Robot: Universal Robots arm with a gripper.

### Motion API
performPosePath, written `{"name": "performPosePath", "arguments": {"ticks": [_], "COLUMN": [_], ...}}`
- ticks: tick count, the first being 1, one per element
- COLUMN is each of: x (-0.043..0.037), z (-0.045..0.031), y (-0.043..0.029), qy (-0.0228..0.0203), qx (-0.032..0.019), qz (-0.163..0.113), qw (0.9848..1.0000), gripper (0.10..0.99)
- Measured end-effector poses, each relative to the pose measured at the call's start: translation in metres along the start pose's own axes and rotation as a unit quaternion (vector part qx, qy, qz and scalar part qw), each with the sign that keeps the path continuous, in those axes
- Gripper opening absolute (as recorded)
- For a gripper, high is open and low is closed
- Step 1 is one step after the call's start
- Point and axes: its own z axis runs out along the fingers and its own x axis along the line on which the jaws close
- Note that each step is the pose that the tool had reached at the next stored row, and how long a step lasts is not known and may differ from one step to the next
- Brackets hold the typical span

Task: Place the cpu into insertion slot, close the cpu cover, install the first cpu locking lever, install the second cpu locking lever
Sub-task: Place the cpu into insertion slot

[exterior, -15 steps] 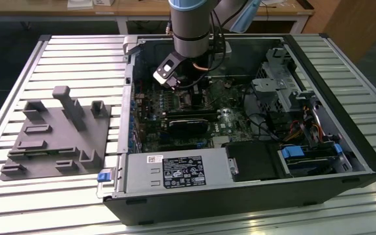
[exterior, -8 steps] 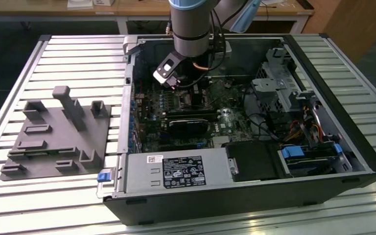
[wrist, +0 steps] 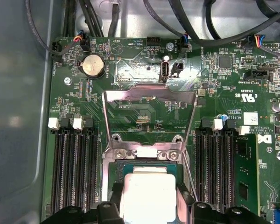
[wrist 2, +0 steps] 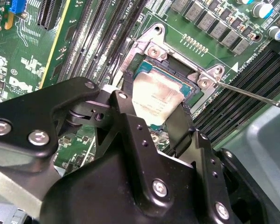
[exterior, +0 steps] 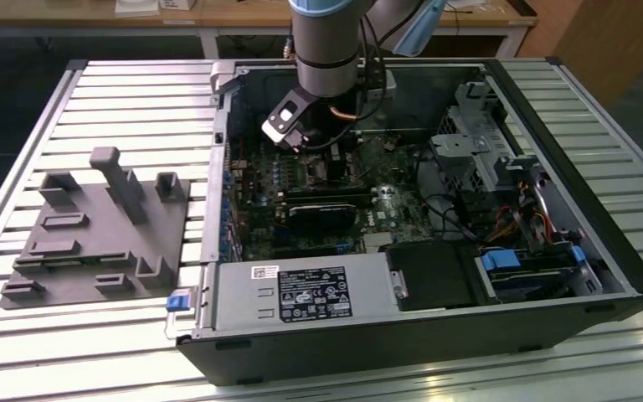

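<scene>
The cpu [wrist 2: 155, 98] is a pale silvery square chip lying in the socket of the green motherboard [wrist: 144, 112]; it appears again in the first wrist view [wrist: 147, 189]. My gripper [wrist 2: 154, 112] [wrist: 148, 201] has a black finger [wrist 2: 123, 105] against each of two opposite sides of the chip and is open. The cpu cover [wrist: 149, 94], a thin silvery frame with a square window, is swung open away from the socket. A thin wire locking lever [wrist 2: 252, 94] stands raised beside the socket. In the exterior view the gripper [exterior: 324, 149] hangs inside the open computer case [exterior: 589, 276].
Black memory slots [wrist: 74, 172] flank the socket on both sides. A coin battery [wrist: 92, 65] and cables [wrist: 177, 14] lie beyond the cover. A black card [exterior: 321, 209], a power supply [exterior: 299, 293] and drive bays [exterior: 528, 264] fill the case. A grey fixture block [exterior: 87, 234] sits on the slatted table.
</scene>
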Motion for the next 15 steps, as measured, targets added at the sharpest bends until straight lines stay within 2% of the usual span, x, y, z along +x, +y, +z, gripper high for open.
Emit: {"name": "performPosePath", "arguments": {"ticks": [1, 2, 3, 15], "x": [0.0000, -0.0001, 0.0000, 0.0000], "z": [-0.0001, -0.0002, -0.0001, 0.0005], "y": [0.0000, 0.0000, 0.0000, -0.0001], "qy": [0.0007, 0.0053, 0.0074, 0.0078], "qx": [0.0000, 0.0001, 0.0000, 0.0000], "qz": [0.000, 0.001, 0.001, 0.001], "qw": [1.0000, 1.0000, 1.0000, 1.0000], "gripper": [0.529, 0.529, 0.529, 0.529]}}
